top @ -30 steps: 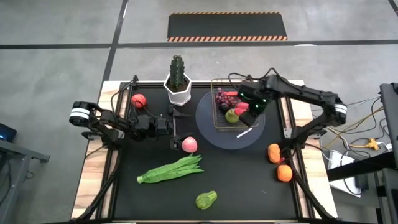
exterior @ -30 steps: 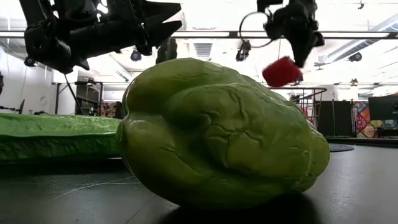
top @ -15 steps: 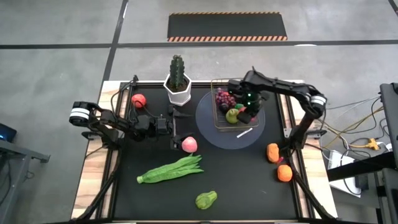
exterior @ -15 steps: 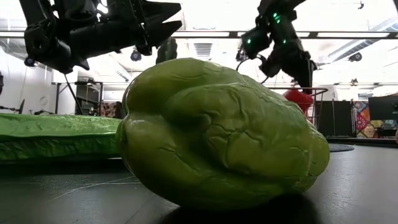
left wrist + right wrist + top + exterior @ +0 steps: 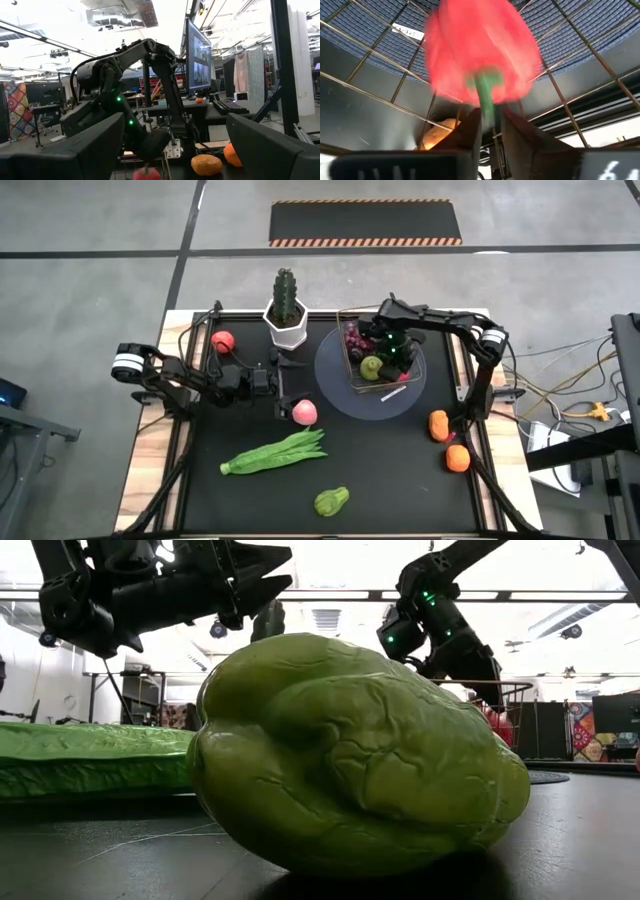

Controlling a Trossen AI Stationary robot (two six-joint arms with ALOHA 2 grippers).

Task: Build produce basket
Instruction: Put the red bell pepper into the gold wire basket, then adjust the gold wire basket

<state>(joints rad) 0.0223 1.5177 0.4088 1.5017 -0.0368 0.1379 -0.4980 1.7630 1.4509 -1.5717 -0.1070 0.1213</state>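
Reaching down into the basket (image 5: 378, 360), the right gripper (image 5: 491, 131) pinches the green stem of a red pepper (image 5: 480, 55). Its fingers are just starting to let go. If they catch the stem, the pepper could lift back out. The left gripper (image 5: 283, 390) waits wide open beside the peach (image 5: 304, 413).

A grey concrete floor (image 5: 100, 290) crossed by dark seams surrounds the table, with a black rectangular mat edged in orange-and-black hazard stripes (image 5: 365, 222) lying beyond its far side. Bright ceiling lights (image 5: 340, 565) glare overhead. Further back stand a dark desk (image 5: 220, 112) (1 large monitor (image 5: 199, 55) on it) and a patterned quilt (image 5: 20, 107).
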